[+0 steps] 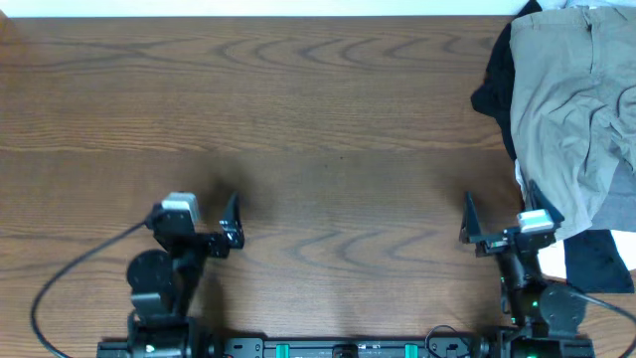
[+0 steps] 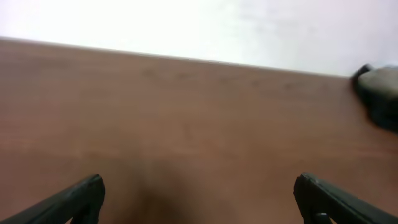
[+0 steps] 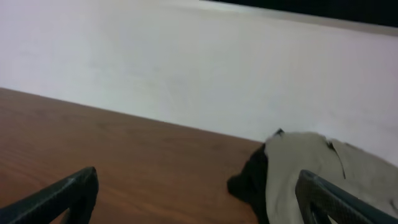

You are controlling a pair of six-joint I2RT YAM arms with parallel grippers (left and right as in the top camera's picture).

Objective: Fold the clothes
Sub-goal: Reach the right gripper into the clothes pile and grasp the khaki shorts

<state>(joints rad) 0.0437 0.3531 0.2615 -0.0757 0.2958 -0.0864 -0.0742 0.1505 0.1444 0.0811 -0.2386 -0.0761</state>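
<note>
The khaki-green shorts (image 1: 571, 109) lie crumpled at the table's (image 1: 318, 119) far right corner, on a heap. A black garment (image 1: 494, 80) shows at their left edge, and another dark piece (image 1: 599, 261) lies at the table's near right edge. The left gripper (image 1: 232, 221) is over the table's near left part, its fingers spread wide with nothing between them. The right gripper (image 1: 467, 221) is over the table's near right part, jaws likewise apart and empty, its arm close beside the heap
</note>
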